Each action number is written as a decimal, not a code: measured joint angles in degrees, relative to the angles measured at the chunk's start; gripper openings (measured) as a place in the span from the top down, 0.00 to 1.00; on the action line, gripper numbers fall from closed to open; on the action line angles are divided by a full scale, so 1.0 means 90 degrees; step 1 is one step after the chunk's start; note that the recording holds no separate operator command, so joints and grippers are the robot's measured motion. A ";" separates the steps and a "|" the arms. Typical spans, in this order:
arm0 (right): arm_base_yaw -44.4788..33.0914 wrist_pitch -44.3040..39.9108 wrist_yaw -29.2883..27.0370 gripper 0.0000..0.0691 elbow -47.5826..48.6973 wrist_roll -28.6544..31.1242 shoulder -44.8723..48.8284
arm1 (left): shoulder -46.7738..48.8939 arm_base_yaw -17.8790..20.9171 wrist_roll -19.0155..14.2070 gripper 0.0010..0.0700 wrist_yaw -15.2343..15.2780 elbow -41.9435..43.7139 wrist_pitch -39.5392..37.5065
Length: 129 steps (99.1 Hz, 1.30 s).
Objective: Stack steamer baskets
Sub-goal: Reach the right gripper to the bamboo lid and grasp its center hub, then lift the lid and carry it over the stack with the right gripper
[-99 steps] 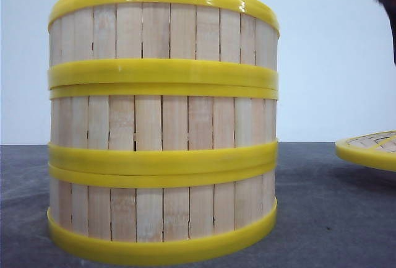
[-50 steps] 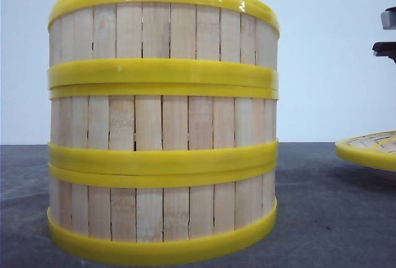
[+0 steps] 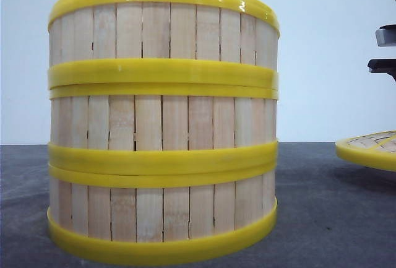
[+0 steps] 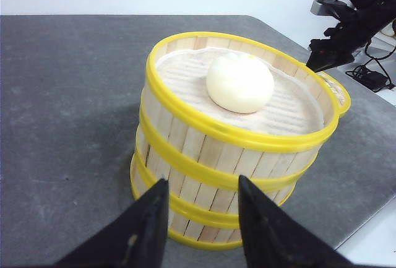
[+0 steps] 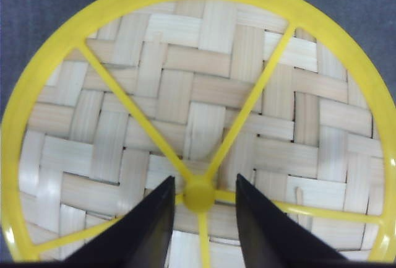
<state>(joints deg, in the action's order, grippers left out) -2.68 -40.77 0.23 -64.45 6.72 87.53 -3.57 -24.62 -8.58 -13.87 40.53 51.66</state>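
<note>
Three steamer baskets (image 3: 162, 122) already stacked in one straight column on the grey table (image 3: 322, 218), rims seated flush; top one open with a white bun (image 4: 239, 83) inside. Left gripper (image 4: 201, 218) hangs near the stack's wall, jaws apart, holding nothing. Right gripper (image 5: 201, 218) sits directly over the woven lid (image 5: 198, 116), jaws spread either side of its yellow centre knob (image 5: 199, 195), likely lined up to pinch it. Lid lies to the stack's right, well apart, with bare table between. Table edge near behind the stack in the left wrist view.
</note>
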 joint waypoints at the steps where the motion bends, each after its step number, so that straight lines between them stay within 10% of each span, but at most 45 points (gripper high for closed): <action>1: 0.0000 0.0000 0.0000 0.74 0.0000 0.0002 0.0005 | 0.0000 0.0000 0.0000 0.73 0.0000 0.0000 -0.0002; 86: 0.0015 -0.0340 0.0158 0.91 -0.0180 0.0022 -0.0100 | 0.0000 0.0000 0.0002 0.73 0.0002 0.0000 -0.0007; 129: 0.1049 -0.1933 0.0826 0.91 -0.2931 -0.0158 -0.0707 | 0.0000 0.0000 0.0034 0.73 0.0002 0.0000 -0.0029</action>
<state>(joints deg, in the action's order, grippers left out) 6.76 -58.17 7.66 -90.83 5.30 81.17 -3.57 -24.62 -8.27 -13.85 40.53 51.40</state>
